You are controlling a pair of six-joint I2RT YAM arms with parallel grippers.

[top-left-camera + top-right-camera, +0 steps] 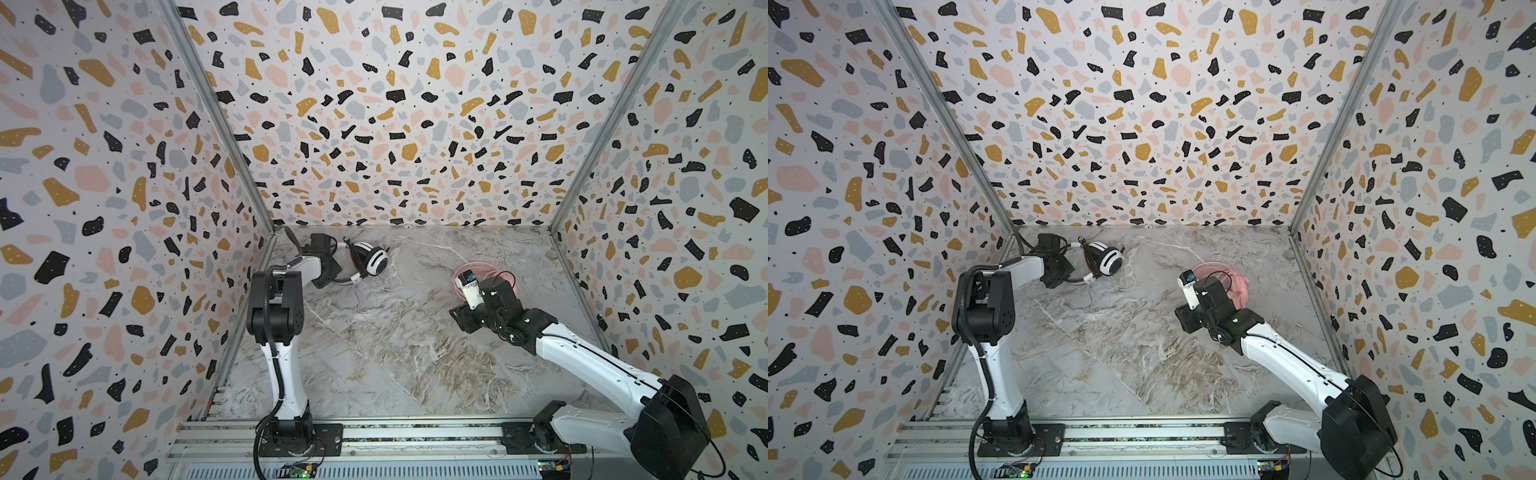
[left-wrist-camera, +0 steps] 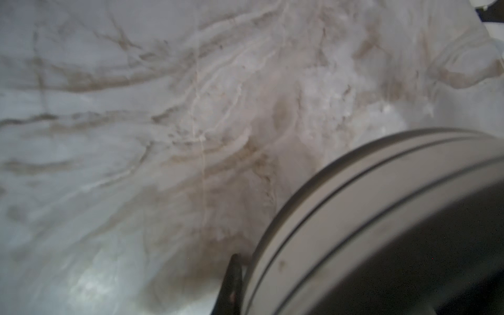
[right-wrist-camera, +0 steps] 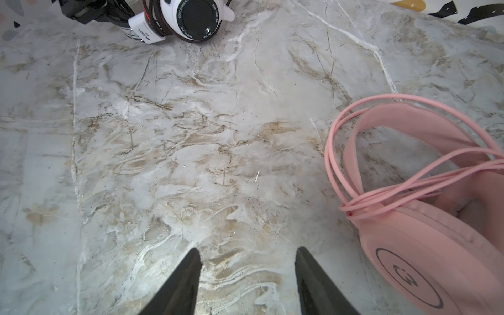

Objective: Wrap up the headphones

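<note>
Left gripper point(image 1: 332, 268): against the arch of the white headset point(image 1: 374, 259), on its left side. Fingers pressed together. The left wrist view shows one fingertip point(image 2: 233, 272) hard by the striped band, but I cannot tell whether it pinches the band, the cord or nothing. My guess is it's there to pin the set down

White headset: lies on the marble table point(image 3: 163, 136), cups together, dark cord point(image 3: 152, 16) wound tight at the cup. Looks wrapped already

Right gripper point(image 3: 248, 253): well to the right of the white headset, raised over bare marble, nose pointed back at it. Jaws spread, nothing between; free for a next grab, I'd say

Pink headset point(image 3: 409, 245): farther right still, well apart from the white headset. Pink cable point(image 3: 331, 152) gathered in loose loops round its band, slack, probably wanting tidying
</note>
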